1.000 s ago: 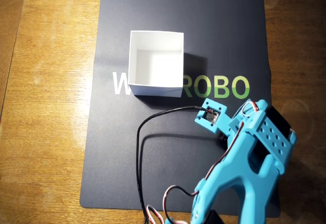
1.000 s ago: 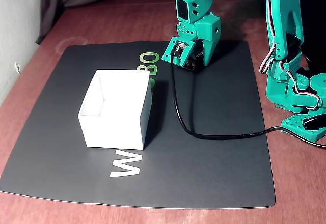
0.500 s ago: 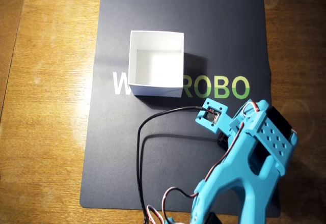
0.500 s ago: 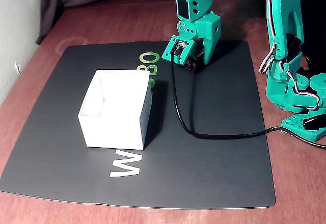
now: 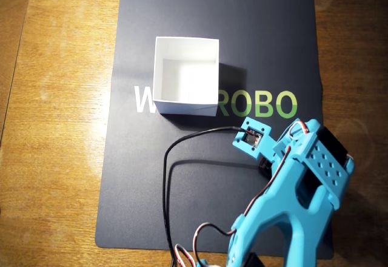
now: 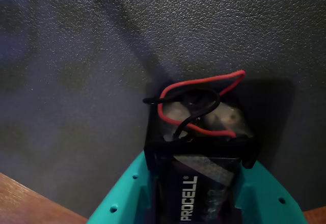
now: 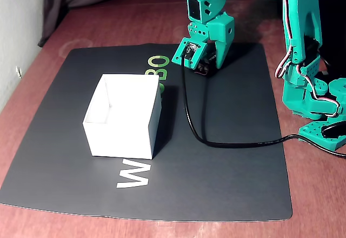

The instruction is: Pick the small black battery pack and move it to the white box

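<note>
The small black battery pack (image 6: 201,132), with a Procell cell and red and black wires, sits between the teal fingers of my gripper (image 6: 201,164), which close against its sides. In the fixed view the gripper (image 7: 208,65) points down at the far side of the mat, and the pack (image 7: 202,68) is low, at or just above the mat; I cannot tell which. In the overhead view the arm (image 5: 303,176) hides most of the pack (image 5: 264,168). The white box (image 5: 185,107) stands open and empty, away from the gripper; it also shows in the fixed view (image 7: 121,132).
A dark mat (image 5: 139,182) with "ROBO" lettering covers the wooden table (image 5: 54,127). A black cable (image 7: 190,120) runs from the wrist camera across the mat to the arm's base (image 7: 313,103). The box stands between the lettering's halves.
</note>
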`<state>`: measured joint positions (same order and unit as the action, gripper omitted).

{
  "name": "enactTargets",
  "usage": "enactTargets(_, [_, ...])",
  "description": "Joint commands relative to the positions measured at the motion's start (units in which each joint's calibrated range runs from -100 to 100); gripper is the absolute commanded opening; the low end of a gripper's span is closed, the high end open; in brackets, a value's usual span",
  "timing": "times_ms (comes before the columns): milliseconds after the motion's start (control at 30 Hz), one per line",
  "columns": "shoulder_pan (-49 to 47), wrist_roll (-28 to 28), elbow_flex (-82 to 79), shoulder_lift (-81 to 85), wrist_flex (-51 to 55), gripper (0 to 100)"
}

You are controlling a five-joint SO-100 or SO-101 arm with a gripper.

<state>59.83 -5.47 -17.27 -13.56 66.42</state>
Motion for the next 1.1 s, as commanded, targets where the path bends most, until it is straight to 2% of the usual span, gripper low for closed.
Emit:
enactTargets(0, [-0.06,-0.16,-0.37,3.17,0.98,10])
enactTargets(433, [-11.21,-0.21,0.54,16.85,0.98,10])
enactTargets(600, [-19.30,-0.27,0.72,24.48,0.19,10])
enactTargets(767, [-31.50,-0.32,4.89,30.88,-0.16,10])
enactTargets(900, [-40.65,-0.38,10.24,31.75,-7.96,10])
enactTargets(1067, [-49.91,-3.36,10.52,31.58,-20.85,10])
